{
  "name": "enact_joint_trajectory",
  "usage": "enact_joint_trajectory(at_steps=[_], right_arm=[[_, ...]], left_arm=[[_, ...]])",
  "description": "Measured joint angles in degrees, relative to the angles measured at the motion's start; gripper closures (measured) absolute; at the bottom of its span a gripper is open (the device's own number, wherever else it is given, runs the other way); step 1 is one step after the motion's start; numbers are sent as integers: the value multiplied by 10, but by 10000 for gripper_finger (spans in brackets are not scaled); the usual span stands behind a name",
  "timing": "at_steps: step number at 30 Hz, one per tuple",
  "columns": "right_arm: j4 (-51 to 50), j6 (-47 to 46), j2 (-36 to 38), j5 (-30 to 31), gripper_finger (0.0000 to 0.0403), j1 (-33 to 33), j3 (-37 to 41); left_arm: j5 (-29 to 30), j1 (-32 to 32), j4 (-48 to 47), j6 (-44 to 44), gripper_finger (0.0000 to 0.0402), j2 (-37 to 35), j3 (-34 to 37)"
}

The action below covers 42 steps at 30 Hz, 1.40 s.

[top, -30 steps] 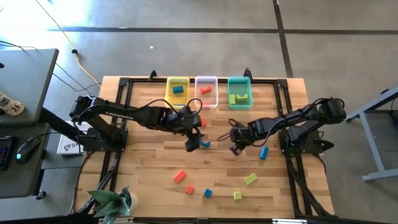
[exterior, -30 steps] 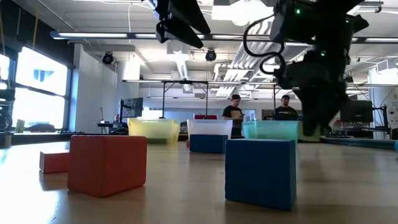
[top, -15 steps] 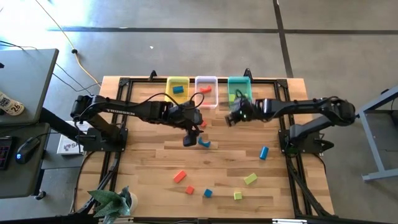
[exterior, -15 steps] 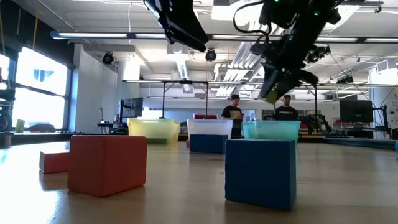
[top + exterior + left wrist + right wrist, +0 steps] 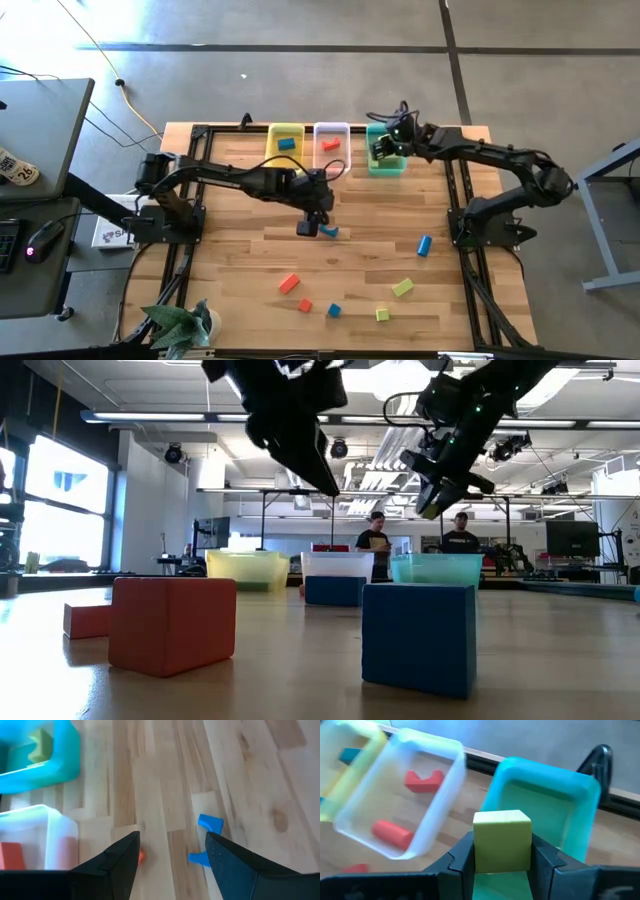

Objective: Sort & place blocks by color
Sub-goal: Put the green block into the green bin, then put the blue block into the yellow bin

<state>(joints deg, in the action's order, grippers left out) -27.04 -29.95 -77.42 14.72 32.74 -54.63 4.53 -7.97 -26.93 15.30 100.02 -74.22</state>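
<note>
I count three trays [image 5: 331, 130], two arms, and eight loose blocks [image 5: 403, 288] on my tabletop [image 5: 240, 270].

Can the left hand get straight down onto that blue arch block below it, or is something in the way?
Probably yes. The left hand hangs open above the blue arch block, which lies on bare wood between its fingers in the wrist view. Only a small red-orange block lies beside it, apart, so it shouldn't interfere.

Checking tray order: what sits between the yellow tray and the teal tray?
The clear plastic tray, holding red-orange blocks, sits between them in the high view.
</note>
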Motion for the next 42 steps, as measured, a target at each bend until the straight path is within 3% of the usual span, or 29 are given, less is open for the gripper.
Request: enact_joint_trajectory(at_steps=[15, 21, 27, 30, 38, 42], right_arm=[[1, 0, -102, -48, 294, 26, 0], [-1, -1, -114, -47, 293, 26, 0], [-2, -8, -114, -45, 210, 26, 0], [-7, -15, -113, -47, 198, 26, 0], [-19, -7, -74, -49, 221, 26, 0], [-23, -5, -37, -58, 236, 25, 0]], left_arm=[[-72, 6, 23, 34, 186, 99, 0], [-70, 21, 37, 29, 186, 123, 0], [-50, 35, 51, 29, 186, 128, 0], [-50, 39, 56, 29, 186, 135, -1], [-29, 43, 53, 14, 190, 155, 0], [-16, 43, 60, 14, 217, 155, 0]])
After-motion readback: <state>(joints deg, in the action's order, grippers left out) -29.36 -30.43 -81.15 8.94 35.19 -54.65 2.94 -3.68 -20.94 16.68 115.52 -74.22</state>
